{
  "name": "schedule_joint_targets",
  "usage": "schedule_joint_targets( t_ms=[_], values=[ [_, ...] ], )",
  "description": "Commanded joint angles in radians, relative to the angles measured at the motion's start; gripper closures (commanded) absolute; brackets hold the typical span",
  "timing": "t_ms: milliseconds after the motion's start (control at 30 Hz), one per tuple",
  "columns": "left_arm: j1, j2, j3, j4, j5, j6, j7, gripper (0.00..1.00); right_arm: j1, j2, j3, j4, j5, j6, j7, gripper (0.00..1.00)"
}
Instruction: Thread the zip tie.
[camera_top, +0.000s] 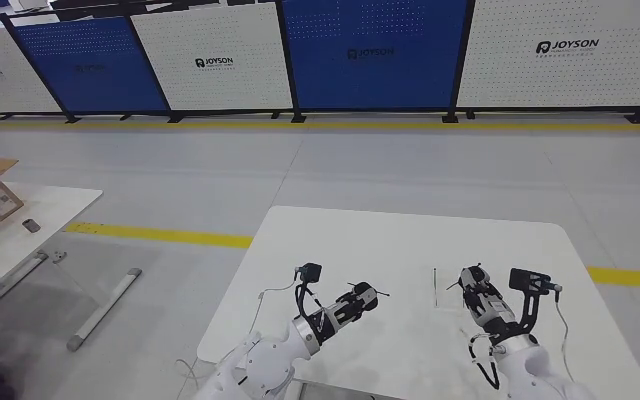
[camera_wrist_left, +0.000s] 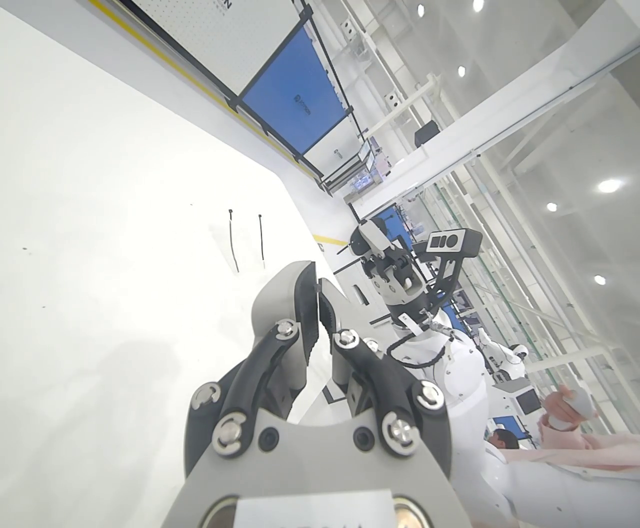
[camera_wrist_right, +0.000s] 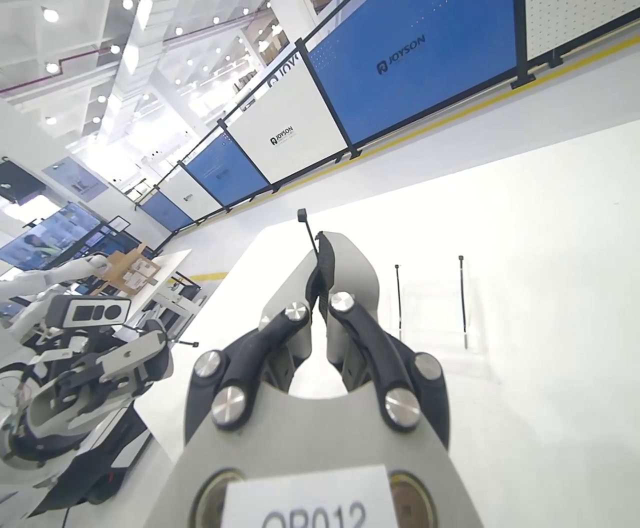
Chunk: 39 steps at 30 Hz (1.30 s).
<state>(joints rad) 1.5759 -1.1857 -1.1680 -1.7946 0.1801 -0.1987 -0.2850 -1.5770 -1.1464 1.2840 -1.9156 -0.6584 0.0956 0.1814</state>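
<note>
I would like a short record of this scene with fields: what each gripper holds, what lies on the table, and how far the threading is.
right gripper: shut on first zip tie, its head sticking out past the fingertips
left gripper: shut on second zip tie, a short length sticking out
grippers: apart from each other over the table; held ties not touching
on table: spare zip tie and other spare zip tie, side by side, not touching
threading: not yet done

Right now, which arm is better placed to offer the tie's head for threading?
Right. Its end effector is shut on a zip tie, with the head sticking out free beyond it.
</note>
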Motion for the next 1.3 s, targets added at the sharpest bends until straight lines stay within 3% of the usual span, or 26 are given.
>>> schedule_joint_targets(
  t_ms=[0,67,300,367,800,900,1067,1133,1267],
  values=[
    [-0.007,-0.002,0.007,0.010,-0.005,0.009,0.010,1.00,0.000,0.000,0.000,0.000,0.000,0.000,0.000,1.00],
    [-0.018,-0.004,0.016,0.026,-0.006,0.014,0.026,1.00,0.000,0.000,0.000,0.000,0.000,0.000,0.000,1.00],
    [-0.058,-0.013,0.061,0.080,0.017,0.018,0.071,1.00,-0.031,0.001,0.015,-0.015,0.134,-0.194,0.032,1.00],
    [-0.058,-0.013,0.061,0.080,0.017,0.018,0.071,1.00,-0.039,0.002,0.017,-0.022,0.139,-0.212,0.043,1.00],
    [-0.058,-0.013,0.061,0.080,0.017,0.018,0.071,1.00,-0.040,-0.001,0.005,-0.015,0.138,-0.206,0.039,1.00],
    [-0.058,-0.013,0.061,0.080,0.017,0.018,0.071,1.00,-0.019,-0.010,-0.035,0.008,0.110,-0.174,-0.015,1.00],
    [-0.058,-0.013,0.061,0.080,0.017,0.018,0.071,1.00,0.034,-0.038,-0.155,0.073,0.045,-0.109,-0.172,1.00],
    [-0.058,-0.013,0.061,0.080,0.017,0.018,0.071,1.00,0.056,-0.047,-0.197,0.101,0.042,-0.102,-0.167,1.00],
    [-0.058,-0.013,0.061,0.080,0.017,0.018,0.071,1.00,0.056,-0.047,-0.197,0.101,0.042,-0.102,-0.167,1.00]
  ],
)
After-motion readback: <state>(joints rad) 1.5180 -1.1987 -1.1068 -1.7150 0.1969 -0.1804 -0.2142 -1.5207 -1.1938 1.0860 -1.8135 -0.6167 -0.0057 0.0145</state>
